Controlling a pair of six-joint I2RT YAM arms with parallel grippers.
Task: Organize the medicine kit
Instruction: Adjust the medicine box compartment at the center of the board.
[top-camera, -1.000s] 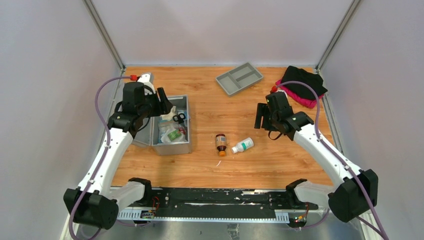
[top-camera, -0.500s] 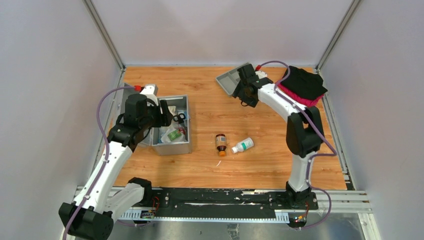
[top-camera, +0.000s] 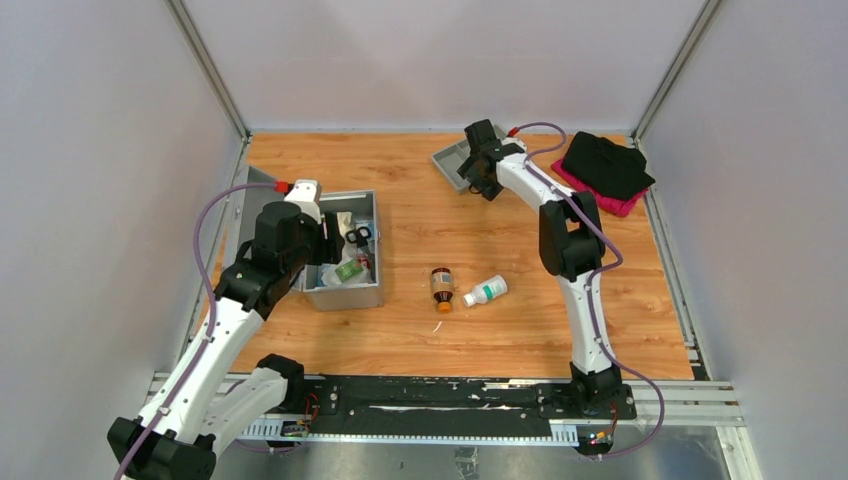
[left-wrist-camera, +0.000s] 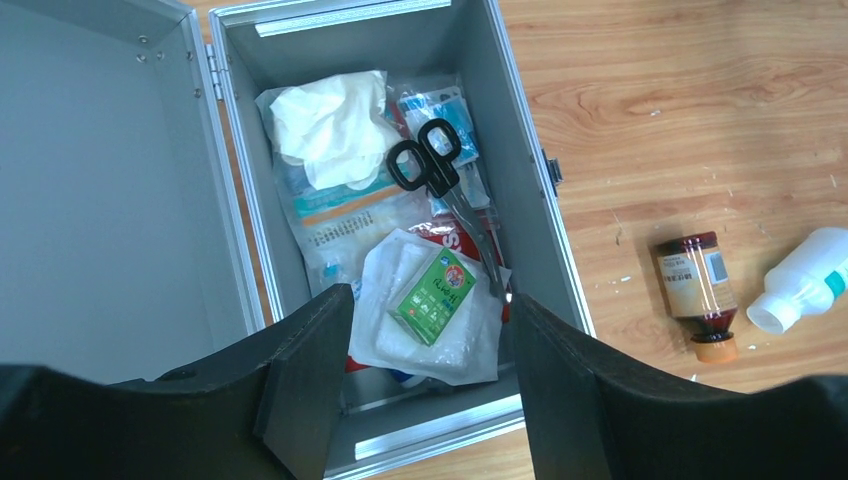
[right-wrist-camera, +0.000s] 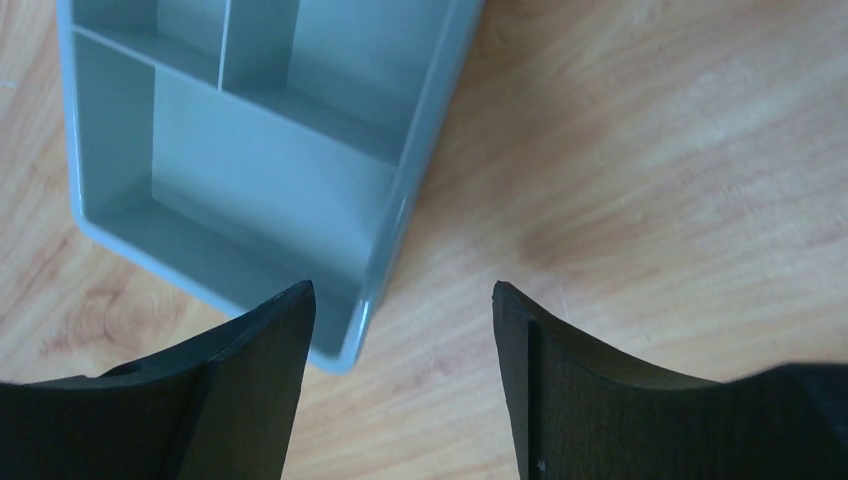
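Observation:
An open metal case (top-camera: 345, 296) sits at the left. In the left wrist view the case (left-wrist-camera: 527, 200) holds white gloves (left-wrist-camera: 330, 125), black scissors (left-wrist-camera: 435, 170), a green box (left-wrist-camera: 437, 293) on a gauze packet, and other packets. My left gripper (top-camera: 327, 243) hovers above the case, open and empty (left-wrist-camera: 428, 312). A brown bottle (top-camera: 441, 287) and a white bottle (top-camera: 485, 291) lie on the table, right of the case. My right gripper (top-camera: 479, 180) is open at the near edge of the grey divided tray (top-camera: 450, 160). Its jaws straddle the tray's rim (right-wrist-camera: 385, 240).
A black and pink cloth (top-camera: 605, 168) lies at the back right corner. The case lid (left-wrist-camera: 100, 180) lies open to the left of the case. The two bottles also show in the left wrist view, the brown bottle (left-wrist-camera: 697, 293) and the white bottle (left-wrist-camera: 805, 290). Walls enclose the table on three sides.
My right arm has swung from the middle right to the tray at the back. My left gripper has shifted slightly nearer over the case. Both stay open.

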